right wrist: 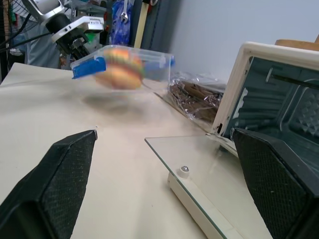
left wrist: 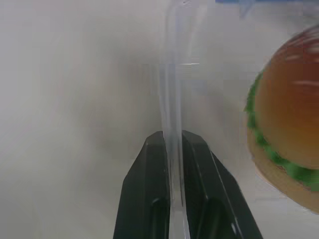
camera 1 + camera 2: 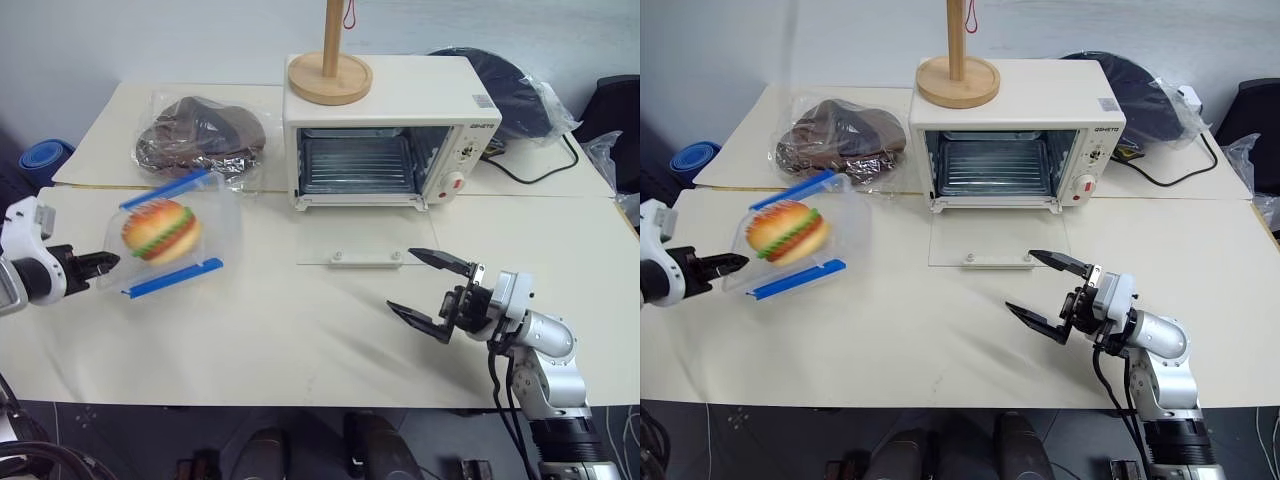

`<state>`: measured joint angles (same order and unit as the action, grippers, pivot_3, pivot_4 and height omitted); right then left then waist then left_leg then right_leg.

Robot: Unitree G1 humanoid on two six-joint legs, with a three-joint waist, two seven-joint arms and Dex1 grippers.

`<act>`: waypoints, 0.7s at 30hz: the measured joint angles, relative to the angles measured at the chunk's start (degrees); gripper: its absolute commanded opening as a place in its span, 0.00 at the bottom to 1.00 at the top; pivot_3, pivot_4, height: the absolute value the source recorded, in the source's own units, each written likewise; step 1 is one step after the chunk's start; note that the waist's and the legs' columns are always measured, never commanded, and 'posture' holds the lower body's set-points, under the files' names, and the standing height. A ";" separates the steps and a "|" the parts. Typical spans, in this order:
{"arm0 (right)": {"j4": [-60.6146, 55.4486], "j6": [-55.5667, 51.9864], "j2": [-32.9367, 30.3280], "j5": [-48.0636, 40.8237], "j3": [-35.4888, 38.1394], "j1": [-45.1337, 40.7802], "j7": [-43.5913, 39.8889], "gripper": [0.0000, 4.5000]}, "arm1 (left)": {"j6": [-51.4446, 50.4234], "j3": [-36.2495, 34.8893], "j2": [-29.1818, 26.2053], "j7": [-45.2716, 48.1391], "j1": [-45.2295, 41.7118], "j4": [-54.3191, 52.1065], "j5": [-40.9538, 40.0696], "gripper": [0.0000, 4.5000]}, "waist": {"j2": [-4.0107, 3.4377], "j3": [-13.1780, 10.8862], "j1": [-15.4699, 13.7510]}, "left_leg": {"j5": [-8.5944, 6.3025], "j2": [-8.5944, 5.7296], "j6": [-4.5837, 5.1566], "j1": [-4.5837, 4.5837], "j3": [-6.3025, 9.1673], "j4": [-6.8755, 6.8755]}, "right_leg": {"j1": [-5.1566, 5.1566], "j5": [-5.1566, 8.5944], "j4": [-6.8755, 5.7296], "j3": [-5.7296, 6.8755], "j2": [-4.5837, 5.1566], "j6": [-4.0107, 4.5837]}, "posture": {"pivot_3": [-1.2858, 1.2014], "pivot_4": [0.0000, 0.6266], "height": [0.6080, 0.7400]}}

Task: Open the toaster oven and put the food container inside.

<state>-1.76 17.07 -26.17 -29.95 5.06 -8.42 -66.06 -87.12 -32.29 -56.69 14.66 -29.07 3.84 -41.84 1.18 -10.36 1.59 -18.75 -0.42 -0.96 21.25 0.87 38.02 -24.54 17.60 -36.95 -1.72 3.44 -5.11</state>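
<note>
- You see a cream table (image 3: pixel 300 350) made of joined boards, with a pale grey-blue wall behind it.
- The toaster oven (image 3: pixel 385 125) stands at 12 o'clock on the table. Its glass door (image 3: pixel 365 240) lies flat open toward you, and the rack inside is bare.
- A round wooden stand (image 3: pixel 330 75) sits on the oven roof.
- The food container (image 3: pixel 175 235) is at 9 o'clock, lifted clear of the table and tilted, with the toy hamburger (image 3: pixel 160 230) inside.
- Your left gripper (image 3: pixel 100 263) is pressed together on the thin clear rim of the container, its fingers (image 2: pixel 149 189) pinching the plastic.
- Your right gripper (image 3: pixel 430 290) is at 4 o'clock, spread wide with nothing in it, just above the table near the door.
- A clear bag of dark brown stuff (image 3: pixel 200 135) lies at 10 o'clock, beside the oven.
</note>
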 measured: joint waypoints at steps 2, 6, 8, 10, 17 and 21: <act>0.90 0.57 -0.26 0.39 0.39 0.32 0.07 1.00 | -0.98 1.86 -1.09 1.07 -3.07 -2.26 -0.06 0.02 | 0.00 0.00 -0.05 | 0.00 0.00 0.01 0.00 -0.01 0.00 | 0.01 0.00 -0.01 0.00 0.00 0.00 | 0.52 0.24 1.00; 3.89 2.06 -0.81 0.66 1.95 1.47 -0.22 1.00 | -3.98 4.77 0.63 1.59 -9.47 -6.62 -0.75 0.02 | 0.00 0.00 -0.51 | 0.00 -0.04 0.03 0.01 -0.01 0.04 | 0.06 -0.01 -0.06 0.00 0.01 -0.01 | 0.52 0.24 1.00; 5.19 3.17 -1.44 0.84 2.92 2.68 -0.32 1.00 | -4.91 7.26 3.52 0.96 -12.14 -8.51 -1.90 0.02 | 0.00 0.00 -0.72 | 0.00 -0.05 0.04 0.00 -0.03 0.06 | 0.07 -0.01 -0.12 -0.01 0.00 -0.02 | 0.52 0.24 1.00; 6.02 3.67 -1.72 1.09 3.48 3.36 -0.27 1.00 | -5.38 10.70 6.19 -0.55 -13.95 -8.98 -2.75 0.02 | 0.00 0.00 -0.82 | 0.00 -0.05 0.04 0.00 -0.04 0.08 | 0.06 -0.01 -0.17 -0.02 -0.01 -0.03 | 0.52 0.24 1.00; 3.91 4.59 -2.45 1.56 5.27 7.88 1.43 1.00 | -5.96 17.56 24.86 -8.28 -24.02 -7.85 0.03 0.02 | 0.00 0.00 -1.22 | 0.02 -0.03 0.02 0.00 -0.23 0.21 | 0.00 -0.02 -0.36 -0.16 -0.12 -0.05 | 0.52 0.24 1.00; 0.42 4.47 -2.40 1.78 5.57 11.17 3.74 1.00 | -3.67 17.72 32.57 -11.63 -28.26 -3.46 4.51 0.02 | 0.01 0.00 -1.54 | 0.06 0.00 -0.04 -0.02 -0.23 0.24 | -0.01 -0.02 -0.38 -0.15 -0.17 -0.06 | 0.52 0.24 1.00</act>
<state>-1.33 21.54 -28.57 -28.17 10.62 2.75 -62.32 -90.79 -14.57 -24.12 3.02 -57.33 0.38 -37.33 1.18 -10.37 0.05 -18.69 -0.42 -1.00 21.24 0.64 38.26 -24.55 17.59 -37.34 -1.87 3.27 -5.17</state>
